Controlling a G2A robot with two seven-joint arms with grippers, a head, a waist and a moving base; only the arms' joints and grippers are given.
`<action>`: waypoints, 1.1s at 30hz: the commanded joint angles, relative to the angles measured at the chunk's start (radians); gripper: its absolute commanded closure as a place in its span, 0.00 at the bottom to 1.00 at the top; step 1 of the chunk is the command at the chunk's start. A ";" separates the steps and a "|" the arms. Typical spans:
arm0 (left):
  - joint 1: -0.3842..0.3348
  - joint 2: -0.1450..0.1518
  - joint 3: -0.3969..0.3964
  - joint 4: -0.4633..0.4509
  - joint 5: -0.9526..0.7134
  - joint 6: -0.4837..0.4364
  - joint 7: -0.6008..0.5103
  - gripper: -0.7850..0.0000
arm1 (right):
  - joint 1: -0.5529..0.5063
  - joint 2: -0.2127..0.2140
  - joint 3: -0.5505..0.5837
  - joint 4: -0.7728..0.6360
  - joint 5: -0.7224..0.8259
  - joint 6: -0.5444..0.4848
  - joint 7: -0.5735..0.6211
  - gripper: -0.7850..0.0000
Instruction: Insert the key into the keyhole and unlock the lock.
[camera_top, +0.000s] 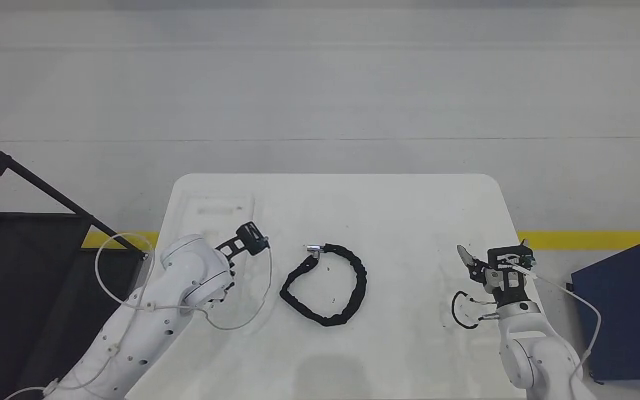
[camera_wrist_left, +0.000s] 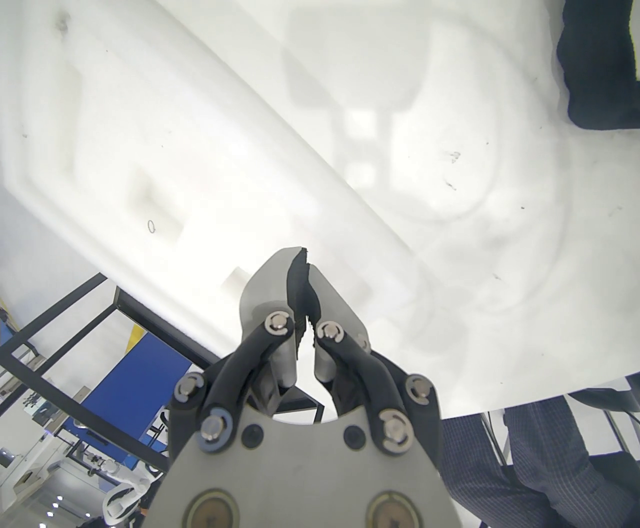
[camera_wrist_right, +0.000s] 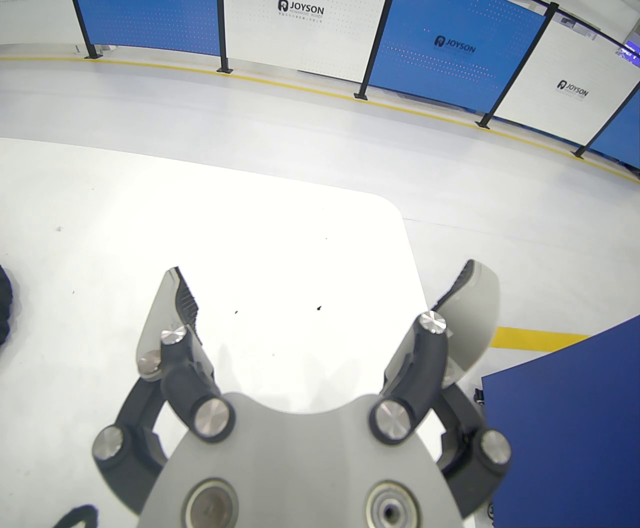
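Two grippers flank the lock (camera_top: 325, 285): left gripper (camera_wrist_left: 304, 260) pinched together, right gripper (camera_wrist_right: 325, 282) spread wide. We can't tell if that silver bit (camera_top: 315, 246) is the key.

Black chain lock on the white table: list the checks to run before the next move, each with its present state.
1. Black sleeved chain lock lies loose on white table, touching neither gripper: ok.
2. Lock's metal end exposed in the top view: ok.
3. Key found: cannot tell.
4. Right gripper open, empty: ok.
5. Left gripper open for a grasp: not ok, shut on nothing.
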 joint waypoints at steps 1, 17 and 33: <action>-0.001 0.005 0.000 -0.003 -0.007 0.000 0.000 1.00 | 0.000 0.000 0.000 0.000 0.000 0.000 0.000 0.00; -0.008 0.040 0.016 -0.026 -0.043 0.023 0.000 0.80 | 0.000 0.000 0.000 0.000 0.000 0.000 0.000 0.00; -0.025 0.067 0.047 -0.010 -0.056 0.037 0.000 0.81 | 0.000 0.000 0.000 0.000 0.000 0.000 0.000 0.00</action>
